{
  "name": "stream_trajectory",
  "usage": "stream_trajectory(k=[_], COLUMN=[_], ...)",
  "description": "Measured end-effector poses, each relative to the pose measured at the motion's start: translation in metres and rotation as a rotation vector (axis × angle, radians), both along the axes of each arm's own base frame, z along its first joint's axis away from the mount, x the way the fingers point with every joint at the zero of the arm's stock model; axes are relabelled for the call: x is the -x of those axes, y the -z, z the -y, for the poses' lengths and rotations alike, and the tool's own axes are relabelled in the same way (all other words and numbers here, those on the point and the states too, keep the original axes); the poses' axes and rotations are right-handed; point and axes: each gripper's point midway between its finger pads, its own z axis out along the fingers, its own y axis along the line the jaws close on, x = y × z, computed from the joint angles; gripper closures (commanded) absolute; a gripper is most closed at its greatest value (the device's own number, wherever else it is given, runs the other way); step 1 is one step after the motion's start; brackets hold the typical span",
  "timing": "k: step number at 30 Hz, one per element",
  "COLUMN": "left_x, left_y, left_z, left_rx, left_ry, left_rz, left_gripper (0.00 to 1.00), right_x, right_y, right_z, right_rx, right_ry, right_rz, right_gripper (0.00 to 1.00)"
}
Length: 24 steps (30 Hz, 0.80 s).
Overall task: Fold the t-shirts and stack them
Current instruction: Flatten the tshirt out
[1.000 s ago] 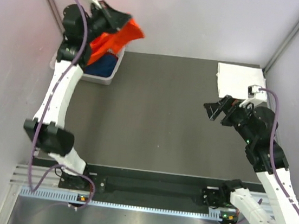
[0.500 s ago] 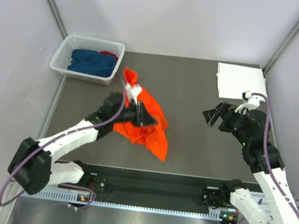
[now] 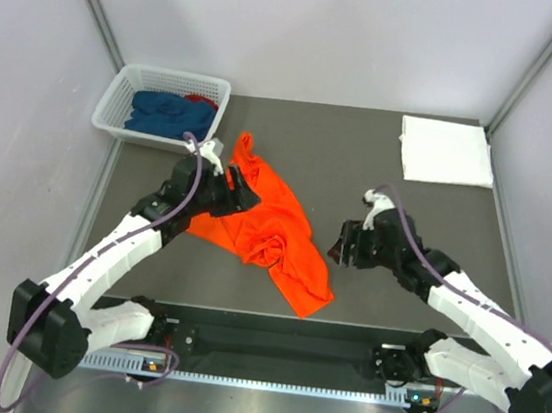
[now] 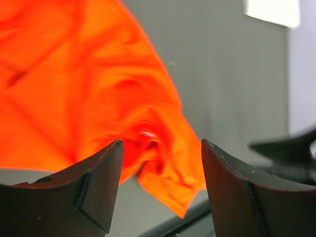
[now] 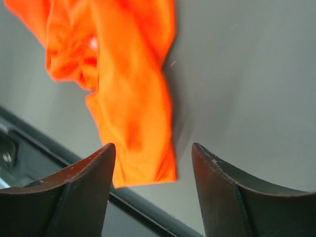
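At the far left corner of your surface [image 3: 360,177] stands the white basket [image 3: 114,104]. A dark blue shirt [image 3: 164,115] lies crumpled inside it and fills most of the floor. A bit of the red shirt [image 3: 202,103] shows at the basket's far right side, next to the blue one.

Just right of the basket and nearer to you, your left pincer [image 4: 161,143] hangs well above the orange shirt [image 3: 277,237]. Its fingers stand wide apart. The wrist view shows nothing between them, and the orange cloth lies beyond the tips.

The orange shirt is on the surface, left of the middle, unfolded and rumpled. It starts as a narrow twisted end at the far side. From there it spreads into a broad wrinkled sheet and runs slantwise toward you, ending in a blunt corner near the front rail. A bunched swirl of folds sits about halfway along it. The colour is a bright, even orange with no print that you can see.

Right of the shirt, your right pincer [image 5: 153,145] hangs over bare surface, about level with the swirl of folds. Its fingers are parted and hold nothing.

In the far right corner lies the white shirt [image 3: 446,152], folded into a flat, neat rectangle, well apart from the other shirts.
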Motion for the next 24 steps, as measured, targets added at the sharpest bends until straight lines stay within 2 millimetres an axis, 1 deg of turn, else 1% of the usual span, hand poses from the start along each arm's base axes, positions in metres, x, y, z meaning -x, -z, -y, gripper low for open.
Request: stream_trajectory(k=[2, 4, 5, 6, 8, 12, 15, 20, 23, 24], left_x=[-0.003, 0.003, 0.01, 0.017, 0.032, 0.049, 0.056, 0.058, 0.058, 0.057], left_y=[0.018, 0.045, 0.061, 0.073, 0.092, 0.111, 0.123, 0.141, 0.146, 0.147], left_z=[-0.021, -0.039, -0.044, -0.045, -0.044, -0.035, -0.03, -0.023, -0.018, -0.016], left_rx=[-0.029, -0.061, -0.076, -0.087, -0.099, -0.077, -0.071, -0.059, -0.049, -0.042], left_ry=[-0.066, -0.106, -0.104, -0.092, -0.055, 0.013, 0.044, 0.071, 0.082, 0.086], left_rz=[-0.044, -0.118, -0.163, -0.197, -0.264, -0.342, -0.383, -0.429, -0.439, -0.44], left_gripper=[0.32, 0.32, 0.31, 0.3, 0.3, 0.3, 0.31, 0.32, 0.35, 0.39], right_x=[0.014, 0.023, 0.027, 0.03, 0.036, 0.04, 0.045, 0.049, 0.049, 0.05], right_y=[0.013, 0.024, 0.03, 0.036, 0.048, 0.068, 0.08, 0.092, 0.097, 0.099], right_z=[-0.013, -0.021, -0.024, -0.025, -0.027, -0.019, -0.016, -0.016, -0.02, -0.022], right_rx=[0.024, 0.03, 0.039, 0.047, 0.071, 0.116, 0.122, 0.126, 0.113, 0.111], right_ry=[-0.058, -0.095, -0.11, -0.12, -0.14, -0.134, -0.138, -0.147, -0.162, -0.167], right_rz=[-0.015, -0.016, -0.018, -0.023, -0.035, -0.05, -0.056, -0.064, -0.065, -0.066], right_gripper=[0.38, 0.36, 0.34, 0.28, 0.24, 0.23, 0.23, 0.24, 0.24, 0.24])
